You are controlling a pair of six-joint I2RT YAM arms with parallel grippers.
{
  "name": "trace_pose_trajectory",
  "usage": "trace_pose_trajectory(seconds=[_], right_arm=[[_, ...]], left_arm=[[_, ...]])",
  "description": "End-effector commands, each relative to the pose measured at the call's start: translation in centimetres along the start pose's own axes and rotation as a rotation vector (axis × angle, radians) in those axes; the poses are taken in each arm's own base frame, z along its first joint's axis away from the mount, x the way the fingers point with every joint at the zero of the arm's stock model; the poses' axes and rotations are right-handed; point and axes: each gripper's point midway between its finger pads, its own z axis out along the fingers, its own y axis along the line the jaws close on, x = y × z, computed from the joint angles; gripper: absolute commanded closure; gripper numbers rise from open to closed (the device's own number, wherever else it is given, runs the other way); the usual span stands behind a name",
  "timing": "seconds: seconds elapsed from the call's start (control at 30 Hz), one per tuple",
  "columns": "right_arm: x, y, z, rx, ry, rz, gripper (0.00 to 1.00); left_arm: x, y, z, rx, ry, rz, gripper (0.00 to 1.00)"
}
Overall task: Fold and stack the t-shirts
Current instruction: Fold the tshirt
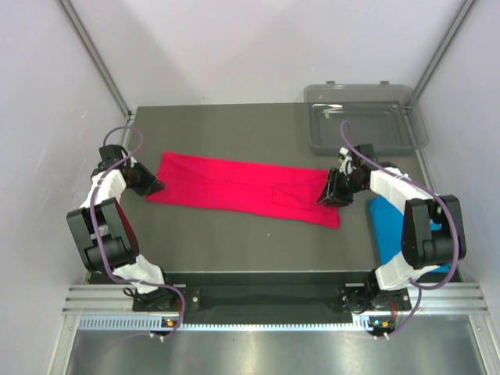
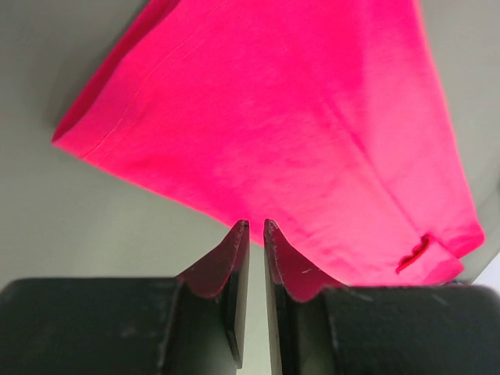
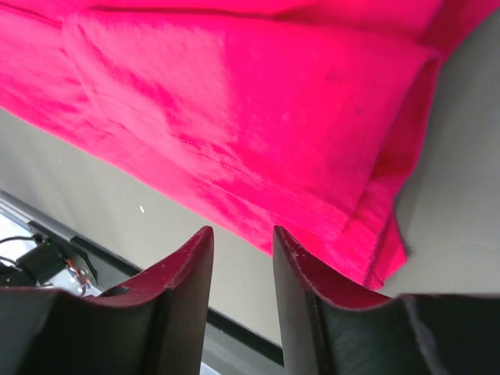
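The crimson-pink t-shirt (image 1: 234,186) lies folded into a long strip across the middle of the table. My left gripper (image 1: 158,186) sits at its left end. In the left wrist view the jaws (image 2: 255,225) are shut to a thin gap with nothing between them, tips at the edge of the shirt (image 2: 297,117). My right gripper (image 1: 323,201) is at the strip's right end. In the right wrist view it (image 3: 242,230) is open and empty, just off the edge of the shirt (image 3: 234,94). The sky blue t-shirt (image 1: 385,223) lies at the right, partly hidden by the right arm.
A clear grey plastic tray (image 1: 359,125) stands at the back right corner of the dark table (image 1: 234,242). White walls close in the left, back and right sides. The rail with the arm bases runs along the near edge.
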Motion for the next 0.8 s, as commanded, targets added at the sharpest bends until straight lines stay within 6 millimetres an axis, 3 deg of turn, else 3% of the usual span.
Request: trace_pose_trajectory(seconds=[0.0, 0.1, 0.2, 0.27, 0.33, 0.47, 0.57, 0.77], right_arm=[[0.3, -0.8, -0.1, 0.011, 0.005, 0.005, 0.62], [2.2, -3.0, 1.0, 0.049, 0.034, 0.029, 0.58], [3.7, -5.5, 1.2, 0.147, 0.041, 0.008, 0.54], [4.2, -5.8, 1.2, 0.156, 0.047, -0.001, 0.54], [4.3, -5.4, 0.7, 0.147, 0.044, 0.003, 0.54], [2.0, -2.7, -2.8, 0.12, -0.077, -0.052, 0.52], [0.6, -0.7, -4.9, 0.091, -0.138, -0.12, 0.43], [2.7, 1.3, -4.3, -0.039, -0.079, -0.08, 0.38]], left_arm=[[0.1, -0.1, 0.5, 0.029, 0.001, -0.009, 0.82], [0.4, -0.1, 0.2, 0.032, 0.006, -0.019, 0.81], [0.1, -0.9, -1.5, 0.044, -0.048, -0.011, 0.8], [-0.1, -1.2, -2.8, 0.038, -0.092, -0.002, 0.78], [0.2, -0.9, -3.3, 0.024, -0.104, -0.001, 0.75], [0.3, 0.6, -3.9, -0.061, -0.122, 0.024, 0.74], [-0.6, 2.2, -4.2, -0.154, -0.169, 0.051, 0.69], [-1.2, 3.2, -1.9, -0.118, -0.126, -0.03, 0.62]])
